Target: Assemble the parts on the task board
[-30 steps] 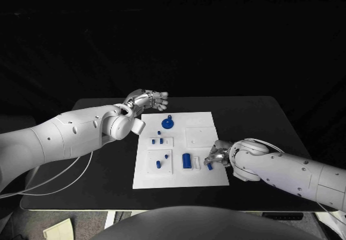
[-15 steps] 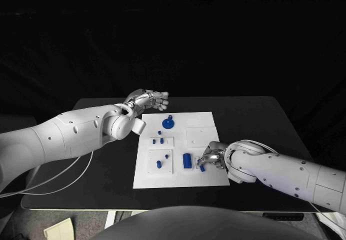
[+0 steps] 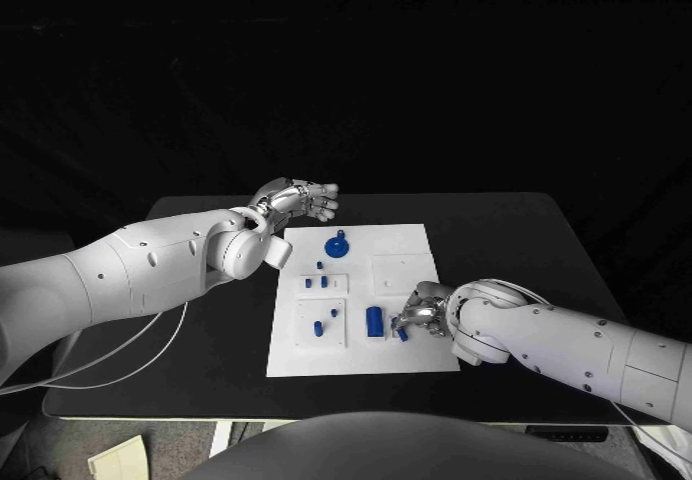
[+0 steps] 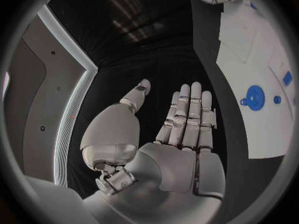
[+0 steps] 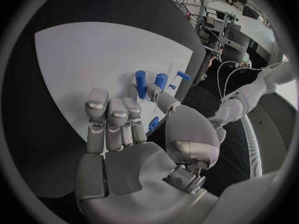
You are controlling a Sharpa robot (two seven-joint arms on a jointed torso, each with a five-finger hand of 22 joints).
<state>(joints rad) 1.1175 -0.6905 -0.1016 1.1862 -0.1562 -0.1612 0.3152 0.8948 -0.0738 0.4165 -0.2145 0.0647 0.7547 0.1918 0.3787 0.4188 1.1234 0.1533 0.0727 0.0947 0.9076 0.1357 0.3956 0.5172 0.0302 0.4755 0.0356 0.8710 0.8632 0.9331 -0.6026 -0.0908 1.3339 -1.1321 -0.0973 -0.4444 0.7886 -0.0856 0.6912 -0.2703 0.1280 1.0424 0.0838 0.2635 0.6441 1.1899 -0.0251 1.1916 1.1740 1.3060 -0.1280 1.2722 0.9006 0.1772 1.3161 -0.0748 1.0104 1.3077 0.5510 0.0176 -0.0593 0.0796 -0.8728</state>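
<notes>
Right hand (image 3: 421, 310): low over the near right part of the task board, fingers bent down toward the plate; in the right wrist view (image 5: 134, 149) the fingers lie side by side and the thumb reaches forward beside them.
Right hand's hold: a small blue part (image 3: 404, 334) sits right at the fingertips, and the wrist view shows a blue piece (image 5: 153, 123) tucked between thumb and fingers; whether it is truly pinched or merely touched I cannot tell.
Left hand (image 3: 297, 200): raised beyond the far left corner of the board, off the plate, holding nothing; in the left wrist view (image 4: 181, 134) the fingers are straight and together, the thumb spread apart from them.
Task board (image 3: 418, 245): white plate in the middle of the black table (image 3: 534, 235), long side running near to far.
Blue cylinder (image 3: 375, 319): lying on the near half of the board, just left of the right hand.
Round blue part (image 3: 336, 247): at the far end of the board, near the left hand; it also shows in the left wrist view (image 4: 255, 96).
Small blue pieces (image 3: 319, 284): set in the white blocks along the left side of the board, in the middle and near part.
</notes>
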